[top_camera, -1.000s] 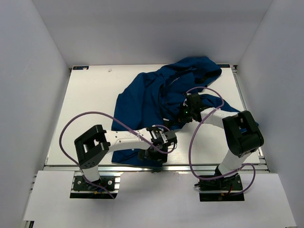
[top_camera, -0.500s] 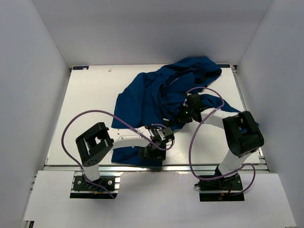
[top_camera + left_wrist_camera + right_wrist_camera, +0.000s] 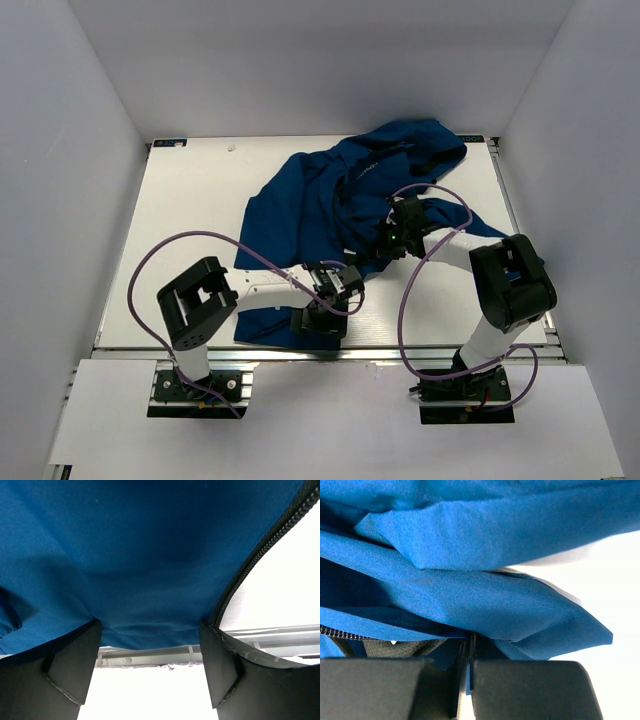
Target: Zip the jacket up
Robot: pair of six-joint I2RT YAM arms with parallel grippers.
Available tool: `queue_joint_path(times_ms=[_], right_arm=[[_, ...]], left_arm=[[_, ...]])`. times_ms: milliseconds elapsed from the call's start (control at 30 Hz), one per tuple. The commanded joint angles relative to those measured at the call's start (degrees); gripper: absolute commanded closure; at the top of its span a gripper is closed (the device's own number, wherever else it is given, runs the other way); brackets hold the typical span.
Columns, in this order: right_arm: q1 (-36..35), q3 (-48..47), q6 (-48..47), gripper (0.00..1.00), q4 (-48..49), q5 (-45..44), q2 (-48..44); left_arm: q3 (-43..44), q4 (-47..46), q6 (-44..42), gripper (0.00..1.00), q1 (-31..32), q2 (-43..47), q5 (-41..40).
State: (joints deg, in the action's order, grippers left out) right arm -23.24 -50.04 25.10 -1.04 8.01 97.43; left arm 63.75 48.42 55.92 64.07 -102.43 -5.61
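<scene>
the left gripper [image 3: 150,630] has slid back along the jacket [image 3: 300,205] to its hem at the near edge of the table [image 3: 190,230]. its jaws are spread but narrowing beside the zipper teeth [image 3: 252,567]. the right gripper [image 3: 469,656] stays clenched on a mid-jacket fold. nothing's zipped yet.

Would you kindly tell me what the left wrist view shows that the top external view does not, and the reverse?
Only the left wrist view: the zipper teeth in close-up along the jacket edge, and the hem spanning the open left gripper. Only the top external view: the whole crumpled jacket on the table, both arms, and the right gripper at its middle folds. Both: blue fabric with the left gripper at its near hem.
</scene>
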Motion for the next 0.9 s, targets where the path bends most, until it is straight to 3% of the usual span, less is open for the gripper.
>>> queue_joint_path(times_ms=[0, 267, 367, 400, 500, 533, 600, 700, 867], right_arm=[[0.39, 2.4, -1.29, 1.0, -6.43, -2.39, -0.22], [0.31, 6.18, 0.65, 1.0, -6.25, -2.03, -7.6], [0.31, 7.15, 1.0, 1.0, -6.52, -1.77, -10.32], [0.31, 7.41, 1.09, 1.0, -6.43, -1.34, -11.46], [0.31, 7.68, 0.65, 1.0, -7.57, -0.72, -13.74], [0.31, 7.85, 0.21, 1.0, -7.75, -0.37, -14.45], [0.39, 8.47, -0.66, 1.0, -8.45, 1.82, -17.08], [0.39, 9.78, -2.51, 1.0, -9.06, 7.52, -20.94], [0.31, 12.42, -5.67, 1.0, -11.0, 14.21, -27.19]], left_arm=[[-0.21, -1.32, -1.34, 0.13, -0.61, -6.19, -1.77], [2.61, 2.55, -1.43, 0.31, -0.79, -14.02, -2.3], [2.09, 2.55, -1.08, 0.53, -1.14, -13.76, -2.39], [2.08, 2.38, -1.16, 0.66, -1.14, -13.41, -2.48], [2.0, 2.64, -1.08, 0.78, -1.23, -12.97, -3.44], [2.0, 2.81, -1.16, 0.89, -1.23, -12.53, -3.88], [1.91, 2.47, -1.25, 1.0, -1.23, -11.22, -4.41], [2.26, 2.38, -1.6, 1.0, -1.23, -8.5, -5.9], [1.82, -0.69, -5.11, 1.0, -1.23, 4.82, -9.24]])
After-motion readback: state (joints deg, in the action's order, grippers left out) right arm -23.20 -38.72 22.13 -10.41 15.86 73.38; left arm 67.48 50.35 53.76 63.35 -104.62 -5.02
